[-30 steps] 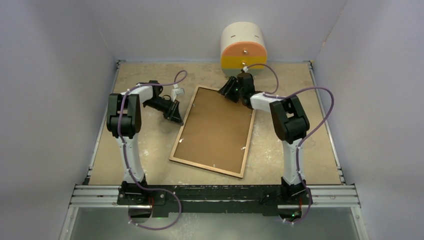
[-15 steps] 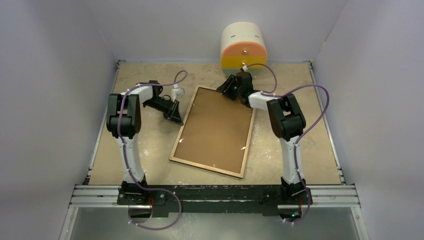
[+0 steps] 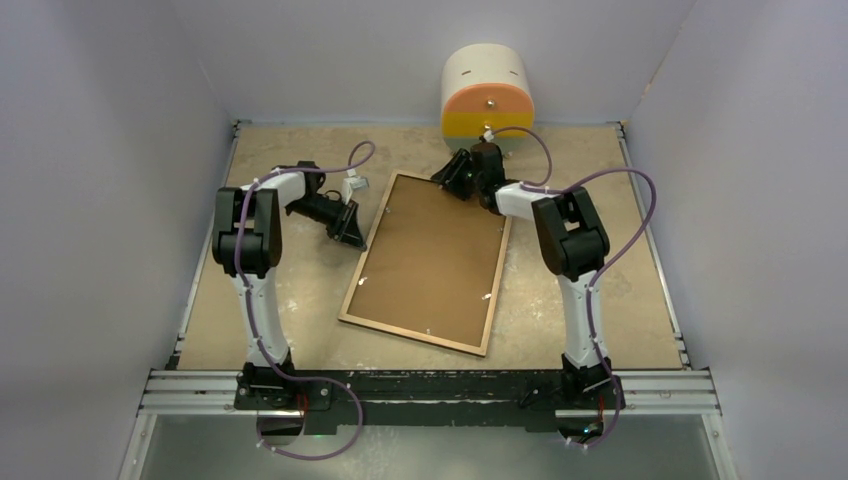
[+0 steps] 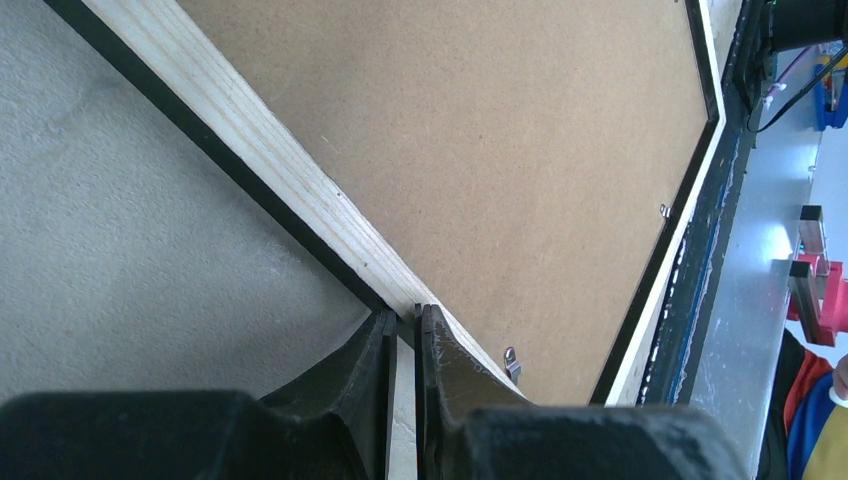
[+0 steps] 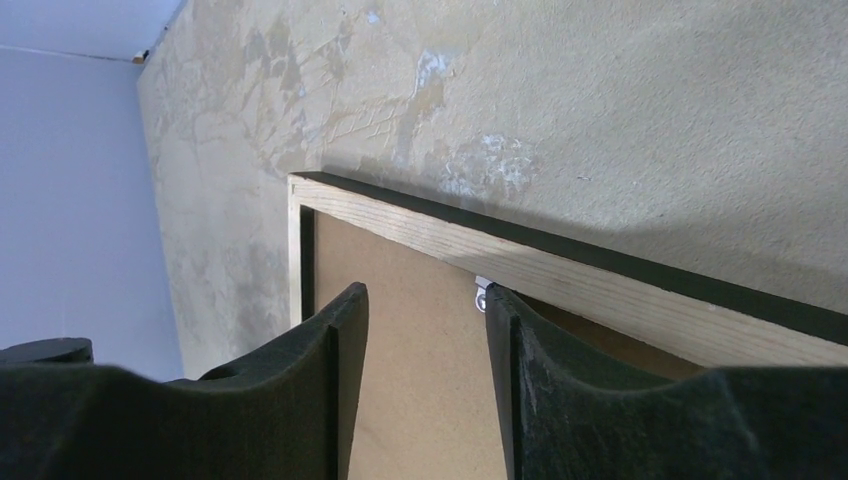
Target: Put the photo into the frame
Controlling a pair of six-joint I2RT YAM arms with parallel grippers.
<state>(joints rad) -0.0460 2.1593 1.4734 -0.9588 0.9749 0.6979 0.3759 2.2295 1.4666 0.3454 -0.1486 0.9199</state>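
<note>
R claw [image 3: 457, 176] has shifted a bit left along the far end of the frame [image 3: 413, 335] vs 1 s ago, and its elbow has swung in twd the centre; L arm and frame haven't moved.

Frame lies flat on the table [image 3: 300, 290], back side up: light wood rim w/ brown backing board [image 3: 435, 250] inside it, long axis slanted.

R claw sits over the frame's far edge, nr the far-left corner. From the R wrist cam its fingers are apart, w/ board below and between them. A small metal tab [image 5: 481, 293] on the rim's inner edge sits just off the tip of one finger. Not gripping anything.

L claw [image 3: 350, 228] is at the frame's left long edge, frame stretching away ahead of it. L wrist cam: fingers nearly together, only a thin slit, tips right at the wood rim; can't tell if they touch it. Another tab [image 4: 511, 358] lies just to one side of that claw.
</note>
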